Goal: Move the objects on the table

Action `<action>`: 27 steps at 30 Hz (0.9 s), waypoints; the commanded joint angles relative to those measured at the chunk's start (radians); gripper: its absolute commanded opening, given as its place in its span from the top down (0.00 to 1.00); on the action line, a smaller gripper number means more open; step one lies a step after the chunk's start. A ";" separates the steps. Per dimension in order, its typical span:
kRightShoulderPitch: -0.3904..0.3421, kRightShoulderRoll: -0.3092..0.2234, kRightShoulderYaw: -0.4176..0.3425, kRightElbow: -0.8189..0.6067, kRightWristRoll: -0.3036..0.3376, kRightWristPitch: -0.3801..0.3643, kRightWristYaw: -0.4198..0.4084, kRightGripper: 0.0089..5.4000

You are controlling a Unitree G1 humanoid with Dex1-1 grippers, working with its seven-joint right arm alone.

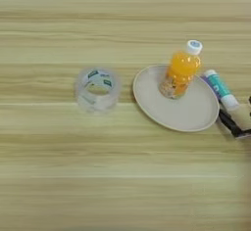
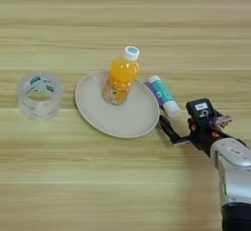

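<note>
Your right gripper [image 2: 172, 127] sits by the plate [image 2: 98, 117], fingers spread, holding nothing. Orange drink bottle [image 2: 120, 77] stands on plate; teal-and-white tube [image 2: 163, 95] beside it.

Bottle [image 2: 121, 77] upright on plate [image 2: 98, 117]; tube [image 2: 163, 95], stick [image 2: 153, 91] beside.

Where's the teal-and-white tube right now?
The teal-and-white tube lies on the table right of centre, just beyond the plate's right rim, near the end effector.

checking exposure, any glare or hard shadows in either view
Left eye view: even light, no hard shadows, faint shine on the bottle and the tape roll. Right eye view: same soft light, mild gleam on the silver forearm.
</note>
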 commanded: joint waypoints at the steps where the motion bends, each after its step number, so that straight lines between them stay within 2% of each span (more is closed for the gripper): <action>1: -0.074 -0.055 -0.015 0.019 0.007 -0.050 -0.017 0.00; 17: -0.165 -0.038 0.005 0.187 0.005 -0.117 -0.046 0.01; 27: -0.219 -0.022 0.019 0.279 0.007 -0.166 -0.057 0.22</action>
